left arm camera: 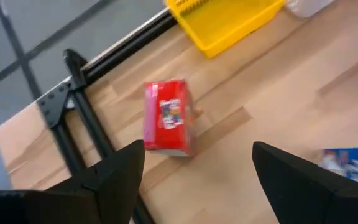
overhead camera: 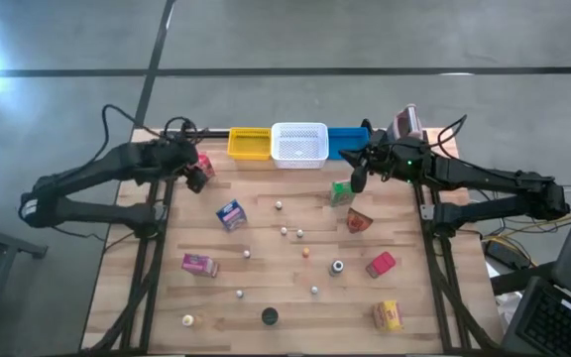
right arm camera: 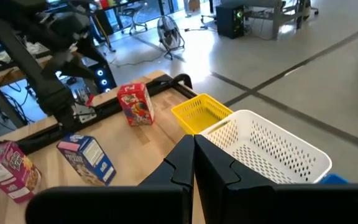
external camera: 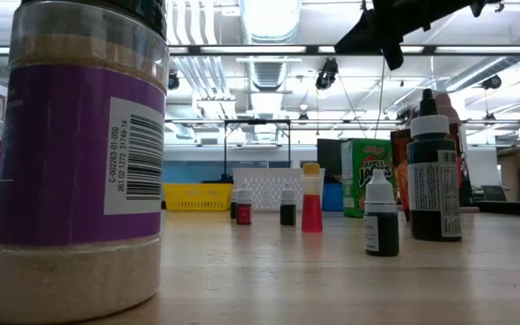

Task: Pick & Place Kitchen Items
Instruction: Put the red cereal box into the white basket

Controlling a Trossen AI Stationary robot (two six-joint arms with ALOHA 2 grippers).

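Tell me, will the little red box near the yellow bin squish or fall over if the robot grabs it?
The red box looks like stiff cardboard, so it probably holds its shape. It stands upright and narrow in the right wrist view, so a nudge might tip it. It's likely light.

pale wood-plank table [overhead camera: 266, 297] with matt grain, perforated white plastic bin [overhead camera: 299, 144], glossy printed red carton [left arm camera: 166, 116]

Left gripper [left arm camera: 194, 171] hovers with fingers spread wide; right gripper [right arm camera: 194, 165] hangs raised, fingers pressed together.
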